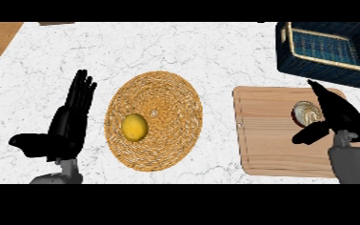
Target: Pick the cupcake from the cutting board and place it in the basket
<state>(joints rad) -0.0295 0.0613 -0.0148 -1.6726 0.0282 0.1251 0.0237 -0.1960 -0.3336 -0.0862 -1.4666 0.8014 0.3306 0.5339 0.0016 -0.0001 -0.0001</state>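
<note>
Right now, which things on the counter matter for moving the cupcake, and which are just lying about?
In the job: cupcake, cutting board, dark blue basket, right hand over the cupcake.
Lying about: woven mat, yellow lemon-like fruit on it, left hand resting open.

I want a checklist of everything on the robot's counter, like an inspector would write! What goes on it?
Surface: white marbled counter.
Job's things: cupcake on the wooden cutting board, partly hidden by the right robot hand; dark blue basket at the far right.
Clutter: yellow lemon-like fruit lying on the woven mat; the mat itself, in the middle.
Robot hands: left robot hand open, resting left of the woven mat; right robot hand open, fingers straight, beside the cupcake, touching or not I cannot tell.
Cables: nothing seen.
Surroundings: a brown wooden corner at the far left.
</note>
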